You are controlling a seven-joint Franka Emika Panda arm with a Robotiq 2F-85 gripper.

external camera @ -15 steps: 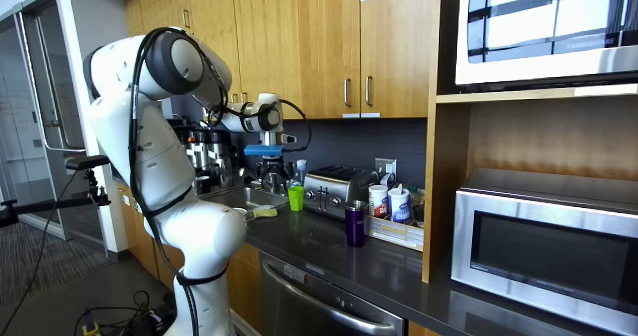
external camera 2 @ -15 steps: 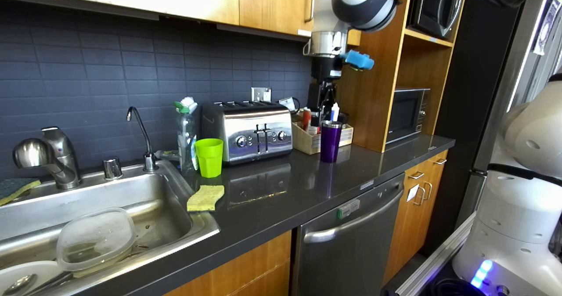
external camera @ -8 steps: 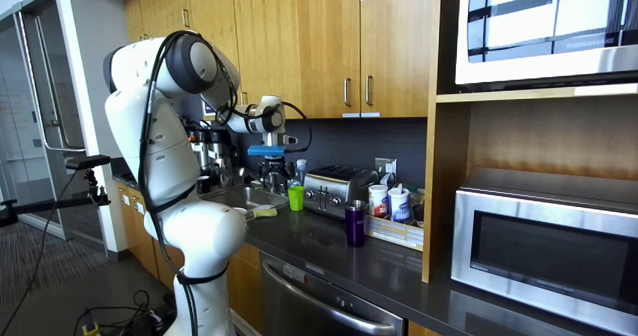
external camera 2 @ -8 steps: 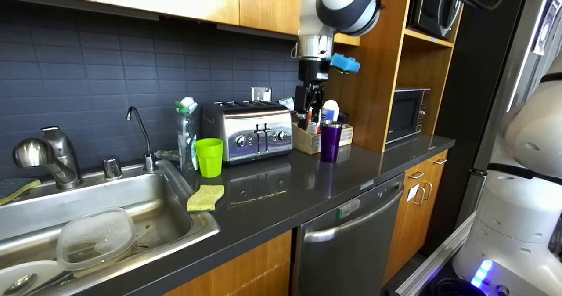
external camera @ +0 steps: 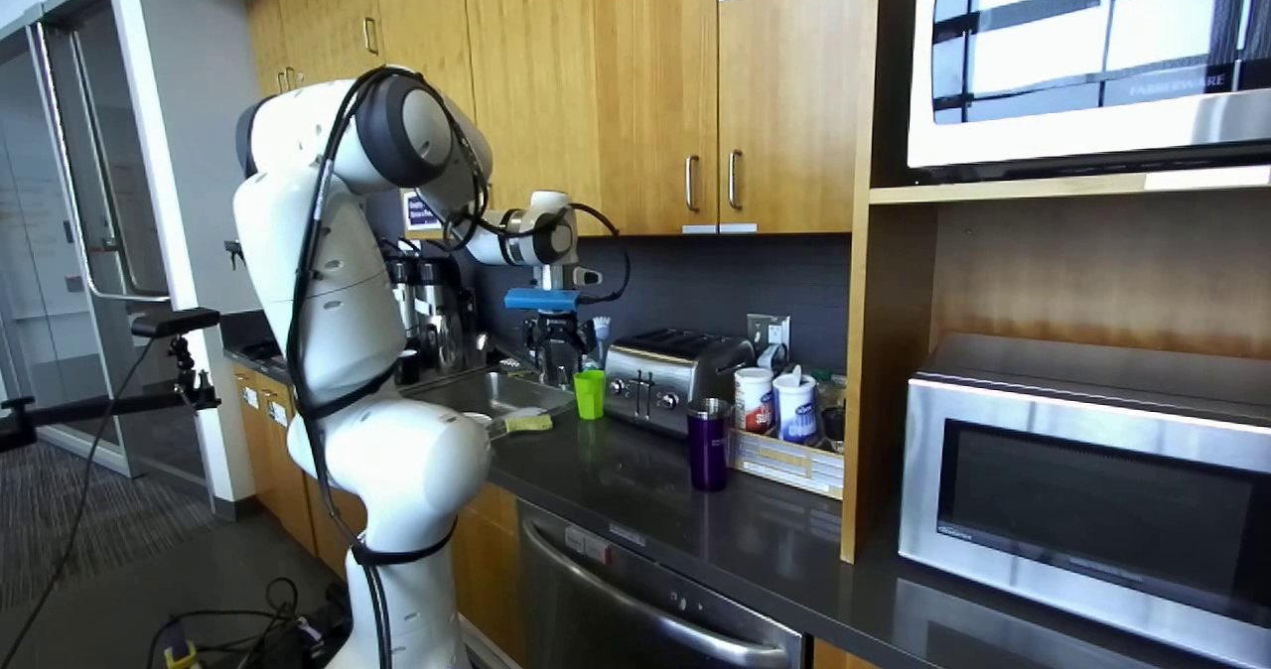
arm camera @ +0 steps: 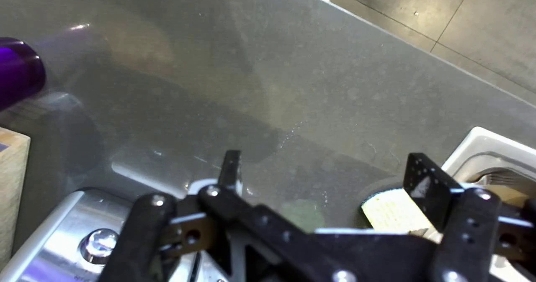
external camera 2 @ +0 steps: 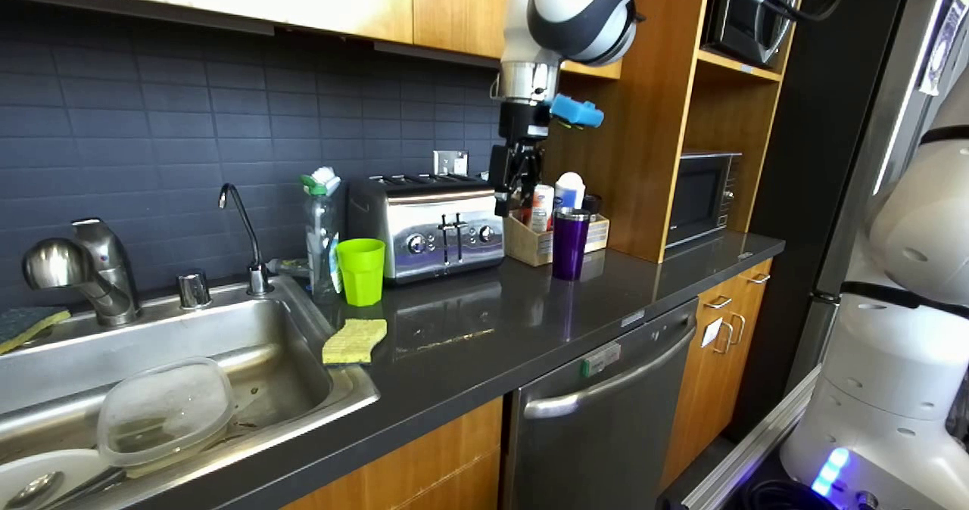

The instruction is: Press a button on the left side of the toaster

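Note:
The toaster (external camera: 653,389) is silver with a dark slotted top and stands on the counter against the tiled wall. In an exterior view its front (external camera 2: 447,245) shows two round knobs and two levers between them. Small buttons cannot be made out. My gripper (external camera 2: 515,201) is in the air near the toaster's right end, overlapping its edge in that view. In an exterior view the gripper (external camera: 559,366) shows left of the toaster, above the green cup. In the wrist view the gripper (arm camera: 322,160) has its fingers wide apart with nothing between them; part of the toaster (arm camera: 58,242) shows at lower left.
A green cup (external camera 2: 362,272) stands beside the toaster's left end. A purple tumbler (external camera 2: 570,244) and a wooden box (external camera 2: 528,241) of canisters stand to its right. A yellow sponge (external camera 2: 354,340) lies by the sink (external camera 2: 299,306). Upper cabinets (external camera: 655,93) hang above.
The arm has swung, carrying the open gripper leftward and slightly down in an exterior view, from over the box toward the toaster's right end. The toaster and other objects have not moved.

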